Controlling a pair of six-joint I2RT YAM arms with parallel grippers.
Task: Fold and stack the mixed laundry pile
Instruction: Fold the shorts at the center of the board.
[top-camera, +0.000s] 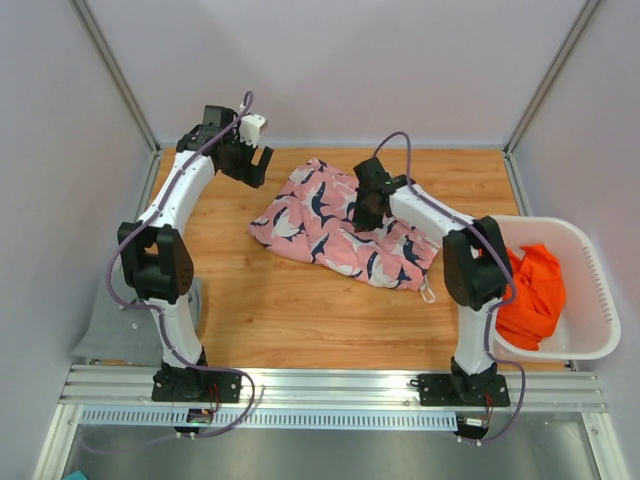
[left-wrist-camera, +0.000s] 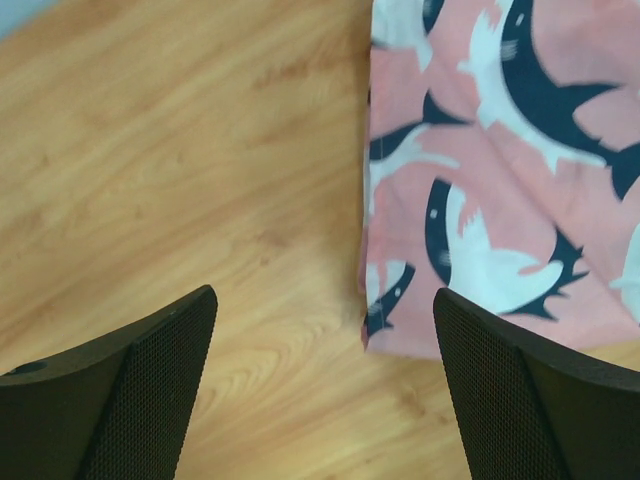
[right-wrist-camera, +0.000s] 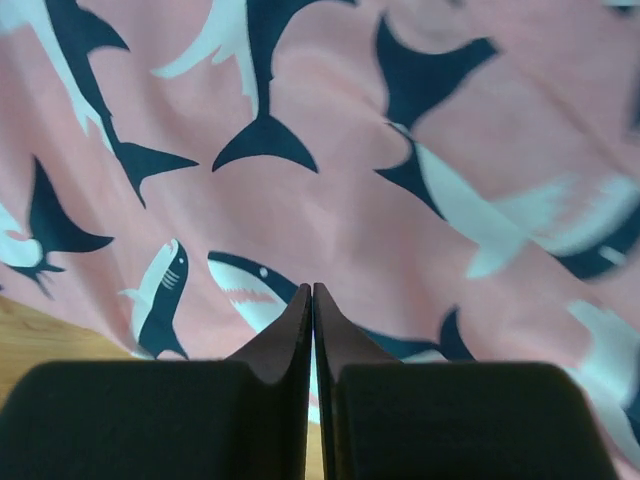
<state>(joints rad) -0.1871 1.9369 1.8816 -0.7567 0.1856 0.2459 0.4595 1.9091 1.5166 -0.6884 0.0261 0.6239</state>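
A: The left gripper (left-wrist-camera: 322, 295)?
B: Jaws wide apart and empty, over bare table (top-camera: 260, 300), just beside the pink cloth (top-camera: 340, 225) at its left edge.
A: The right gripper (right-wrist-camera: 312, 288)?
B: Fingers pressed together over the cloth's middle. Whether a fold is pinched, I cannot tell.
A: Further right?
B: The orange cloth (top-camera: 535, 295) lies in the basket (top-camera: 600, 290), at the table's right edge.

Pink shark-print garment (top-camera: 300, 218) lies rumpled; orange garment (top-camera: 536, 292) bunched well apart.
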